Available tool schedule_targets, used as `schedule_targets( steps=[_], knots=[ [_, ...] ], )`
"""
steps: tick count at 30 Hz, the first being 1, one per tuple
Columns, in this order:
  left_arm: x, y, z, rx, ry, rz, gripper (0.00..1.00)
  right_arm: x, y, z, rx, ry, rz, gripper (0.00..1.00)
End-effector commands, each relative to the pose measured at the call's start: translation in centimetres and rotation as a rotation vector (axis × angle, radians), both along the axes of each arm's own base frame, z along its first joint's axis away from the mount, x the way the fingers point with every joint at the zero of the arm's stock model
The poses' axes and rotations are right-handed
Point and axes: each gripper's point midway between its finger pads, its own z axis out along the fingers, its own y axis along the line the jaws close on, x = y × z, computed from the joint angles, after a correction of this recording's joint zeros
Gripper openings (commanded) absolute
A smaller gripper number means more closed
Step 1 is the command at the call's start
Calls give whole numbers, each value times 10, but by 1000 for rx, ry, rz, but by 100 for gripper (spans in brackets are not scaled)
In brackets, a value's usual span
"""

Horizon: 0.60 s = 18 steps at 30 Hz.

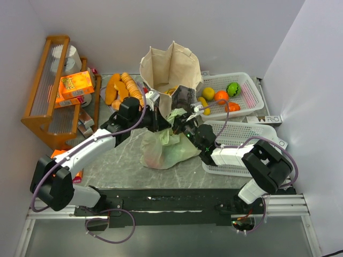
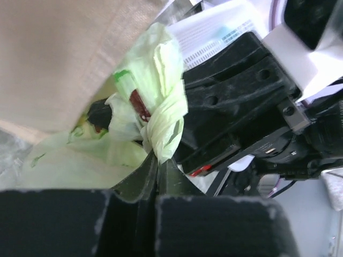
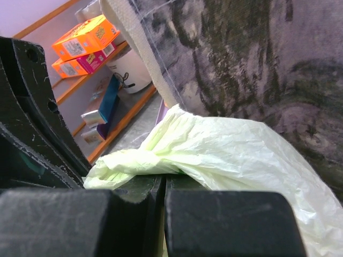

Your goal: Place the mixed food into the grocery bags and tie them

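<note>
The pale-green plastic grocery bag (image 1: 163, 147) sits bulging in the middle of the table. In front of the beige canvas tote (image 1: 171, 67), both grippers meet at the bag's top. My left gripper (image 2: 158, 165) is shut on a twisted green handle (image 2: 163, 115). My right gripper (image 3: 163, 179) is shut on another fold of the green bag (image 3: 230, 155), with the tote's printed panel (image 3: 257, 64) right behind. Something red (image 2: 138, 104) shows inside the bag. Fruit pieces lie in the far white basket: yellow (image 1: 208, 93), orange (image 1: 221, 96), green (image 1: 232, 89).
Bread loaves (image 1: 120, 88) lie left of the tote. A wooden shelf (image 1: 48, 107) with orange boxes (image 1: 75, 85) stands at the left. Two white mesh baskets (image 1: 252, 91) (image 1: 244, 134) fill the right side; the right arm reaches over the nearer one.
</note>
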Motion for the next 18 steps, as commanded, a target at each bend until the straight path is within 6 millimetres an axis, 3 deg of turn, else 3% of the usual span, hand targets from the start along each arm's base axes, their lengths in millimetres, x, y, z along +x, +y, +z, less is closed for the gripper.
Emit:
schedule_targets(
  steps=[1, 7, 10, 12, 13, 14, 16, 17, 18],
  knots=[
    [-20, -15, 17, -108, -33, -68, 1, -8, -1, 25, 47, -86, 21, 0],
    [-53, -32, 38, -267, -18, -28, 1, -30, -1, 25, 78, -123, 102, 0],
    [-57, -27, 28, -303, 17, 13, 1, -46, 6, 30, 65, -147, 192, 0],
    [-49, -21, 21, -271, 3, 66, 1, -55, 10, 33, 61, -166, 239, 0],
    [-48, -17, 9, -208, 13, 78, 1, -56, 9, 33, 60, -171, 244, 0],
    [-44, -17, 15, -199, -7, 84, 2, -60, 9, 36, 65, -194, 252, 0],
    [-41, -12, 11, -149, -19, 103, 20, -65, 10, 37, 67, -213, 276, 0],
    [-38, -11, 20, -150, -43, 110, 28, -66, 11, 37, 67, -220, 286, 0],
    [-34, -6, 22, -137, -57, 133, 52, -67, 12, 39, 70, -227, 298, 0]
  ],
)
